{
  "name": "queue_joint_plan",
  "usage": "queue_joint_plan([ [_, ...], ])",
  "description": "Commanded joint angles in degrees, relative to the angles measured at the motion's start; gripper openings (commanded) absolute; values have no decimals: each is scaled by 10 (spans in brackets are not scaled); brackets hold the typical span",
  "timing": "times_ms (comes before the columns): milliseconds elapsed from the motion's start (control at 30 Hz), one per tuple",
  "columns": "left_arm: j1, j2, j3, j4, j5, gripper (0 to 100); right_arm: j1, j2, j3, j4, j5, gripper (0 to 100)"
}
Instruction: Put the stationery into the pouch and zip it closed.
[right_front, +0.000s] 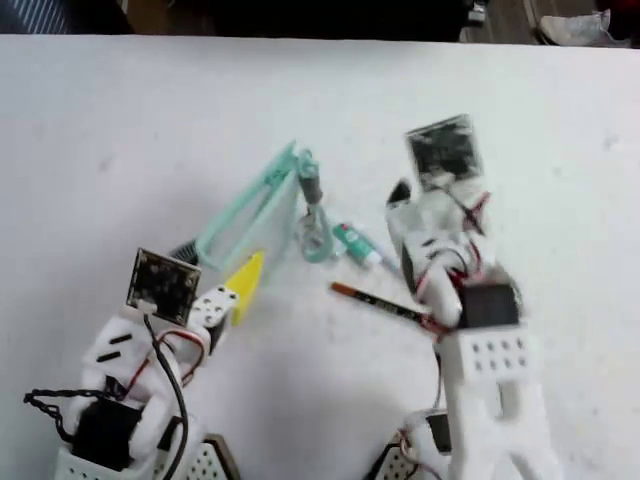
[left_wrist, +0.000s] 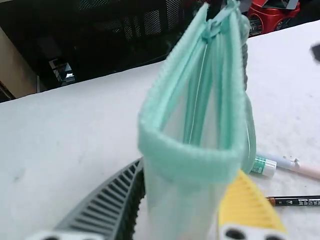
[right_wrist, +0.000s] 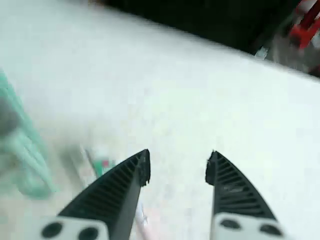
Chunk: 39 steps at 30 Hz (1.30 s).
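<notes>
3 stationery items lie beside the soft, floppy mint pouch (right_front: 255, 205), whose end the left gripper (left_wrist: 185, 200) pinches, mouth gaping. The pencil (right_front: 380, 302), stiff and light, likely suits a mid-shaft grip. The right gripper (right_wrist: 177, 167), jaws spread, hovers near the small green-capped stick (right_front: 355, 243), perhaps glue.

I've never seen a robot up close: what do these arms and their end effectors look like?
The left arm and right arm are white plastic with black motor blocks, thin red wires and a square camera board each. The left end effector has one grey ribbed finger, one yellow; the right end effector has two black ribbed, tapering ones.
</notes>
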Motion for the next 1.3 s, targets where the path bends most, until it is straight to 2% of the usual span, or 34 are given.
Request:
queue_joint_plan([
  [0, -6, 3, -11, -11, 8, 229, 8, 91, 11, 3, 51, 173],
  [267, -6, 3, 4, -23, 8, 229, 7, 298, 9, -92, 55, 173],
  [567, -6, 3, 4, -23, 8, 229, 5, 373, 0, -98, 94, 173],
  [700, -6, 3, 4, -23, 8, 229, 7, 422, -4, -134, 94, 173],
  [900, -6, 3, 4, -23, 8, 229, 15, 471, -58, -97, 90, 171],
  [1133, -5, 3, 4, -23, 8, 229, 14, 489, -79, -90, 90, 41],
  [1267, -3, 3, 4, -23, 8, 229, 16, 489, -79, -90, 90, 36],
])
